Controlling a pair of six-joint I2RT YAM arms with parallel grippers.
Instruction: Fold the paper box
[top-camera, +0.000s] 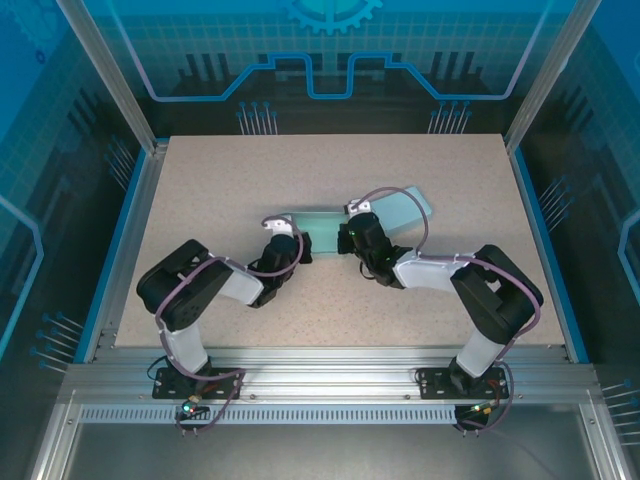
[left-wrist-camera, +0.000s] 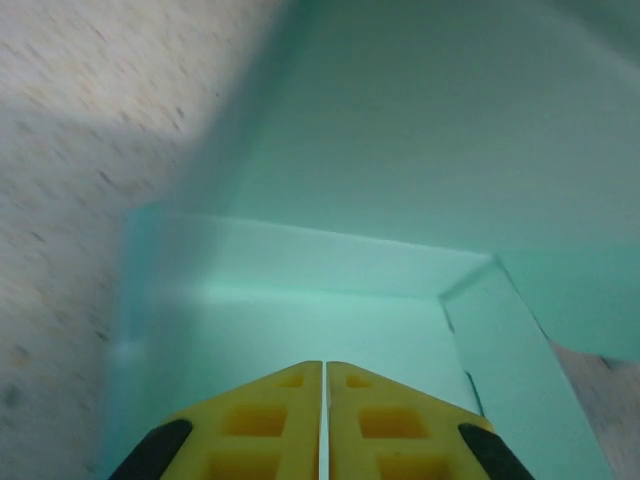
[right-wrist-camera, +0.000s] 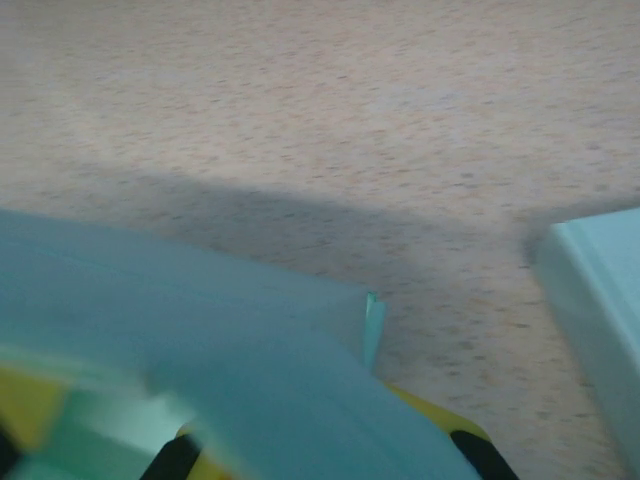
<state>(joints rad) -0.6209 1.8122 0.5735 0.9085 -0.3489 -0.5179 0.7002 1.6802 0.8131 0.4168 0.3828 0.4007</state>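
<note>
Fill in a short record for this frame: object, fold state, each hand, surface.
object: light teal paper box
fold state: partly folded, some walls raised, top open
left hand: nearly shut, fingertips pointing into the box's inner corner
right hand: shut, paper lying over its fingers, grip unclear
surface: speckled beige table

speckled beige table (top-camera: 250, 170) inside an aluminium frame (top-camera: 330, 385), blue circuit-patterned walls (top-camera: 330, 50) around.

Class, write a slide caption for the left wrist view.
Left gripper, nearly shut, points into a folded corner of the teal paper box on the speckled table.
</note>
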